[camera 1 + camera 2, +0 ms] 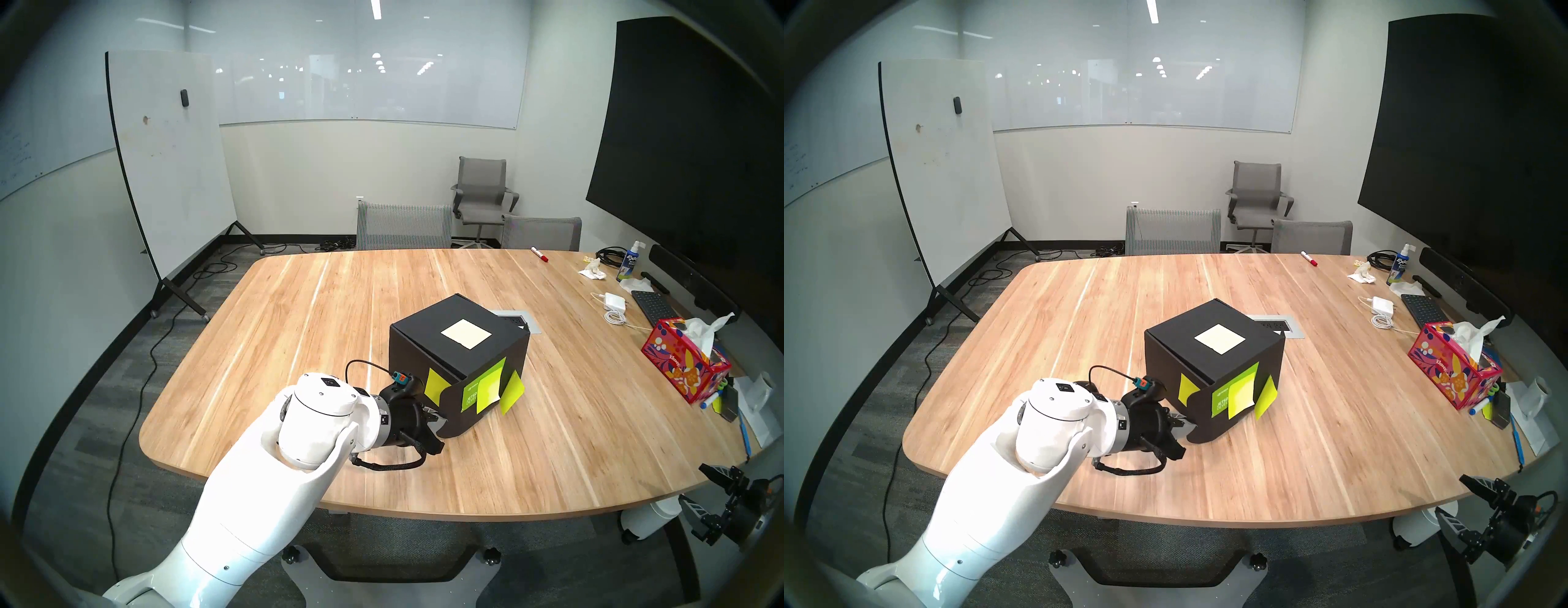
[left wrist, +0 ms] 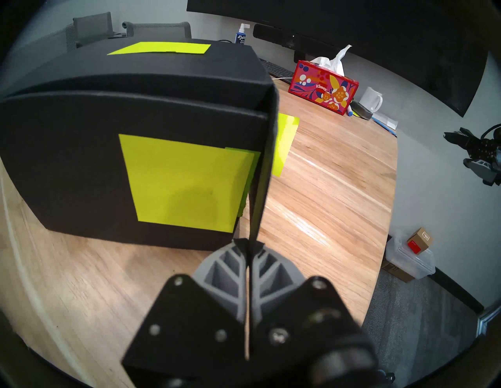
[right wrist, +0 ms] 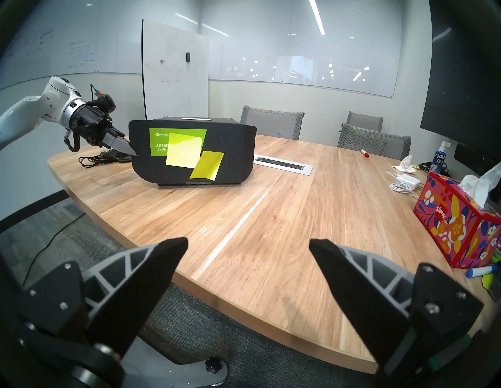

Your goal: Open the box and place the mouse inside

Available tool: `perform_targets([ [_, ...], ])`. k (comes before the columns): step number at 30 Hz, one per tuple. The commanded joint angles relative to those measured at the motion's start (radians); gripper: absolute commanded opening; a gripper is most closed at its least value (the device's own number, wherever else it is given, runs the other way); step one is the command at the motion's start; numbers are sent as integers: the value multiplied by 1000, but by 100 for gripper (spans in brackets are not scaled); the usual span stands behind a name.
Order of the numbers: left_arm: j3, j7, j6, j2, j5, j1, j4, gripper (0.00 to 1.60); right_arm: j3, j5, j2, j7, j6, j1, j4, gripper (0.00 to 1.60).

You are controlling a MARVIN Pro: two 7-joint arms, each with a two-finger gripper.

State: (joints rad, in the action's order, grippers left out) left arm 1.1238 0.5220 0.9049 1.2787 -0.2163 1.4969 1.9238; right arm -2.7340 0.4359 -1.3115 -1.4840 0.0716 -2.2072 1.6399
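Note:
The black box (image 1: 424, 335) (image 1: 1178, 339) stands mid-table with its lid down, a cream sticker on top. Its front flap (image 3: 233, 146) carries a green label and yellow-green sticky notes. My left gripper (image 1: 439, 420) (image 1: 1189, 424) (image 3: 132, 151) is shut on the flap's left edge, which runs thin and edge-on between the fingers in the left wrist view (image 2: 248, 243). The flap stands slightly off the box wall (image 2: 81, 122). The black mouse (image 3: 112, 156) lies on the table behind that gripper, its cable coiled beside it. My right gripper (image 3: 248, 243) (image 1: 695, 496) hangs open and empty off the table's near right edge.
Along the right side are a red floral tissue box (image 1: 683, 365), a black keyboard (image 1: 653, 305), a white charger (image 1: 615, 299), a spray bottle (image 1: 628, 263) and a mug (image 1: 763, 388). A power outlet plate (image 1: 519, 320) sits behind the box. Chairs line the far edge.

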Motion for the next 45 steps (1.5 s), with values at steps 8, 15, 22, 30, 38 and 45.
perform_targets([
  [8, 58, 37, 55, -20, -57, 31, 129, 0, -6, 8, 2, 0, 0, -2, 6, 160],
  [15, 77, 29, 55, -19, -90, 53, 183, 0, -6, 8, 2, 0, 0, -2, 6, 160],
  [22, 80, 9, 55, -5, -125, 59, 220, 0, -6, 7, 2, 0, 0, -2, 6, 160],
  [30, 86, -25, 55, 24, -177, 43, 259, 0, -6, 6, 2, 0, 0, -2, 6, 160],
  [38, 88, -79, 55, 55, -235, 9, 267, 0, -6, 5, 1, 0, 0, -1, 6, 160],
  [45, 102, -126, 55, 86, -290, -41, 253, 0, -6, 4, 1, 0, 0, -1, 6, 160],
])
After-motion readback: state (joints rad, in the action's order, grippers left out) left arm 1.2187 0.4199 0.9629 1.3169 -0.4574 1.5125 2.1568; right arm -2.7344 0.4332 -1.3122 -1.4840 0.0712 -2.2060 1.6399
